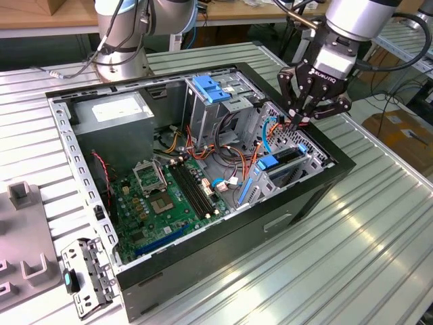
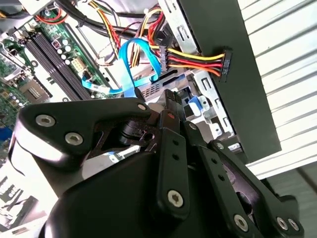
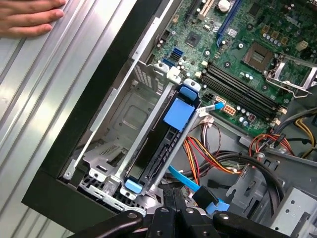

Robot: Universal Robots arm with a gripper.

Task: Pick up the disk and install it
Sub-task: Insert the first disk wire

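The disk (image 1: 287,157) stands on edge in the metal bay at the front corner of the open computer case (image 1: 237,223). Its dark body and blue carrier frame (image 3: 156,148) sit between the bay's rails, and a blue tab (image 3: 178,113) shows on top. My gripper (image 1: 298,122) hangs just above the bay's far end, over the blue and orange-red cables. Its fingers are shut together in both wrist views (image 2: 171,101) (image 3: 173,213), with nothing visible between them. A blue data cable (image 3: 185,181) runs right beside the fingertips.
The green motherboard (image 1: 162,196) covers the case floor. A tall drive cage with a blue latch (image 1: 213,88) and a grey power-supply box (image 1: 115,108) stand at the back. A loose metal bracket (image 1: 84,274) lies outside the case. A person's hand (image 3: 29,17) rests on the ribbed table.
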